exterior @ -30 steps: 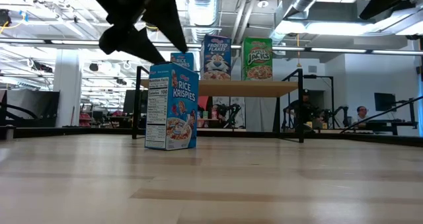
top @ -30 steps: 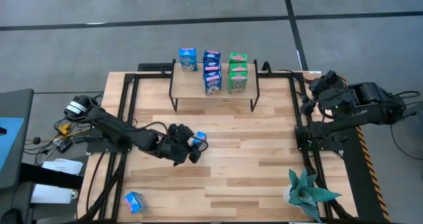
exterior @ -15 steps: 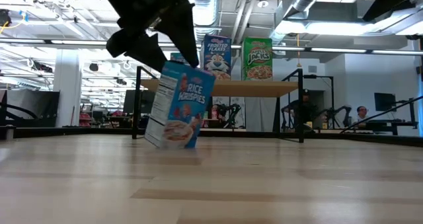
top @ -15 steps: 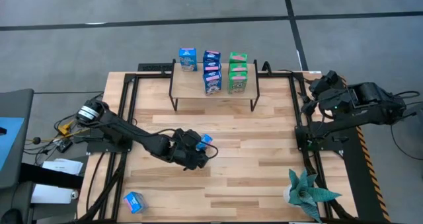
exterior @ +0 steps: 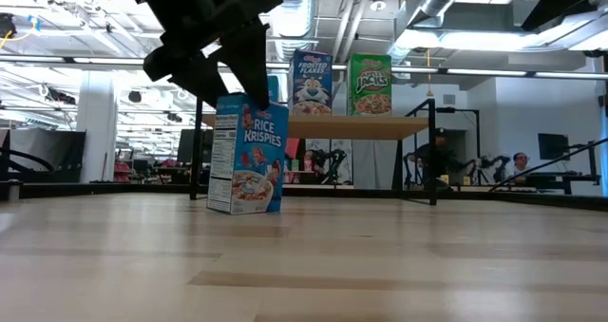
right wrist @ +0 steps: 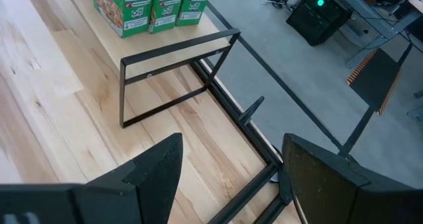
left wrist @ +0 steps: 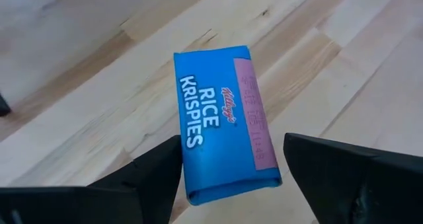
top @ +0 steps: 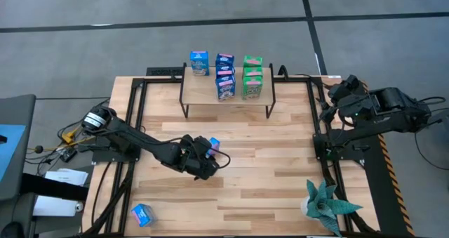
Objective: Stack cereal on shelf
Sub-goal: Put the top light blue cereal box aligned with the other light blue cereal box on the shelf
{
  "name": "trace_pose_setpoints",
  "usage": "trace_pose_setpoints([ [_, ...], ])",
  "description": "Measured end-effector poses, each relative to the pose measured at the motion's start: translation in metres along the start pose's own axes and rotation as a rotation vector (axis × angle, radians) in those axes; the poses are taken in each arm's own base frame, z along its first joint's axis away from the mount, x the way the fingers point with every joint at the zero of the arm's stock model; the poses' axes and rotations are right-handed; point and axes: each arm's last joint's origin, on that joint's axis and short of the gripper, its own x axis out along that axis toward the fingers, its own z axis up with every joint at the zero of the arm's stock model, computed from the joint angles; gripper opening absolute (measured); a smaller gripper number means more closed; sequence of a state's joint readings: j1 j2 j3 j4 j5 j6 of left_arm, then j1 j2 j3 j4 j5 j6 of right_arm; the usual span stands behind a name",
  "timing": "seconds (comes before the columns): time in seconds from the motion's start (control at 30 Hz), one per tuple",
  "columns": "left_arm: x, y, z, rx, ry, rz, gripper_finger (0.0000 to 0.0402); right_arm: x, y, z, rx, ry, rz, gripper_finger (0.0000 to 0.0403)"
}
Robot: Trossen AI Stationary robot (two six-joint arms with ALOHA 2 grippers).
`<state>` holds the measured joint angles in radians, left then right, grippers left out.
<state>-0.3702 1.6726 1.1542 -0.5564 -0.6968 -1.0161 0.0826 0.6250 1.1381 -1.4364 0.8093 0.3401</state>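
Near the middle of the table [top: 280, 175], a little left of centre, my left gripper [top: 210, 156] hangs over a Rice Krispies box [exterior: 246, 154] that stands upright on the boards. My two fingers straddle its top: in my left wrist view one dark finger [left wrist: 155, 174] lies against one long edge of the box's top face, the other finger [left wrist: 344, 178] stands clear of the opposite edge with bare wood showing between. So my jaws are spread wider than the box and I am not clamped on it.

Open wood lies all around this box: a wide bare stretch to the right, more toward the near edge, and a clear lane between it and the shelf [top: 226, 97] at the far side. The shelf's black legs drop to the table at both ends of its light board.

The box is blue, with white "RICE KRISPIES" lettering, a nutrition panel on its side, and a pink strip along its top face. On the shelf stand another blue box [top: 199, 62] at the left, blue boxes [top: 225, 78] in the middle and green boxes [top: 252, 77] at the right. One more blue box [top: 142, 213] lies near the table's near-left corner.

My right gripper [right wrist: 225, 178] waits off the table's far-right edge, fingers spread wide, holding nothing. A teal spiky plant [top: 326, 204] sits at the near-right corner.
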Motion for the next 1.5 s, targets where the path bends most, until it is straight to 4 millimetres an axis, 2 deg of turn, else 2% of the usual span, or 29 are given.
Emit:
trace_pose_setpoints([
  [0.4,0.0,0.001,-0.001,-0.005,0.013,0.001,0.0158,0.0,0.0,0.0,0.0,0.0,0.0,0.0286],
  [0.6,-0.004,-0.001,0.005,-0.038,0.014,0.001,0.0133,0.0,0.0,0.0,0.001,0.0,0.0,0.0286],
  [0.77,-0.022,-0.006,0.031,-0.018,0.019,0.025,0.0131,0.0,0.0,0.0,0.001,0.0,0.0,0.0286],
  [0.93,-0.057,-0.005,0.076,0.156,-0.014,0.085,0.0131,0.0,0.0,0.0,0.0,0.0,0.0,0.0286],
  [1.07,-0.095,0.028,0.113,0.158,-0.019,0.098,0.0131,0.0,0.0,0.0,-0.006,0.0,0.0,0.0286],
  [1.2,-0.14,0.084,0.144,0.07,-0.107,0.073,0.013,0.0,0.0,0.0,-0.009,0.0,-0.001,0.0286],
  [1.27,-0.156,0.112,0.157,0.048,-0.121,0.042,0.013,0.0,0.0,0.0,-0.009,0.0,-0.001,0.0286],
  [1.37,-0.167,0.146,0.174,0.062,-0.14,-0.015,0.013,0.0,0.0,0.0,-0.01,0.0,-0.001,0.0286],
  [1.5,-0.167,0.181,0.199,0.147,-0.186,-0.108,0.013,0.0,0.0,0.0,-0.009,0.0,-0.002,0.0286],
])
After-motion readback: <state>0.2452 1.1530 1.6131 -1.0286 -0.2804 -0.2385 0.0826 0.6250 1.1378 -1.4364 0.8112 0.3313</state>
